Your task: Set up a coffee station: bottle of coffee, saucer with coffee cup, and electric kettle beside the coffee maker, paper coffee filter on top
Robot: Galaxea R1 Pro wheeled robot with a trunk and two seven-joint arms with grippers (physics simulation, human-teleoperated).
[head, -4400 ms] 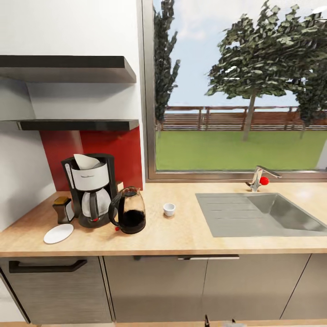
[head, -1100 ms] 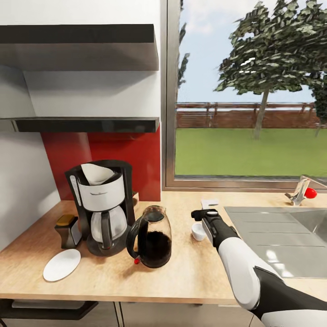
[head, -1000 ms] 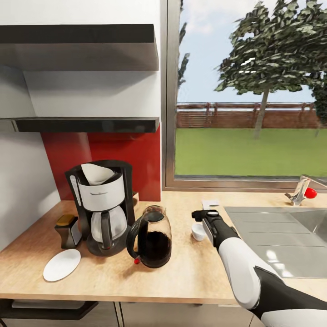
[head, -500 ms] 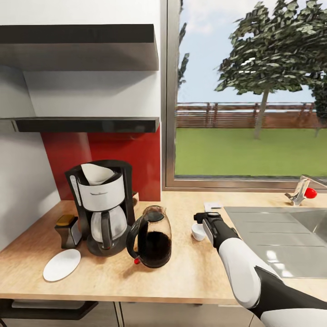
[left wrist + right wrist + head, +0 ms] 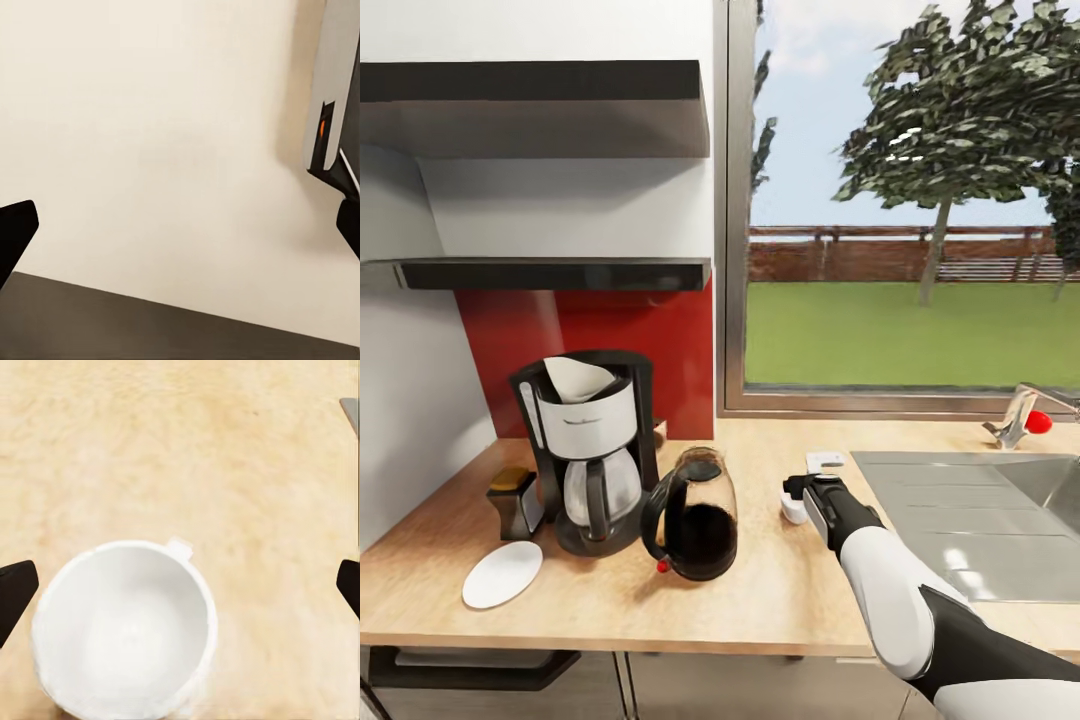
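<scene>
The cup (image 5: 793,509) stands upright on the counter (image 5: 780,590), between the kettle (image 5: 695,515) and the sink (image 5: 970,520), well apart from the saucer (image 5: 503,574). In the right wrist view the cup (image 5: 124,630) shows from above, its bowl bare white, with a small tab at the rim.

The right gripper (image 5: 807,486) hangs just over the cup, its jaws spread wide — the dark fingertips (image 5: 15,589) sit at the two edges of the wrist view, only the right one well clear of the rim, holding nothing.

The kettle stands just beside the coffee maker (image 5: 588,450), handle to the left, dark liquid in its lower half. A white paper filter (image 5: 577,378) sits in the top of the coffee maker. The bottle (image 5: 515,498) stands on the counter at the machine's other side, touching or nearly so. The saucer lies flat in front of the bottle, near the counter's edge.

The left gripper (image 5: 180,232) faces a pale surface — probably a wall or panel — with its jaws wide apart and nothing between them.
</scene>
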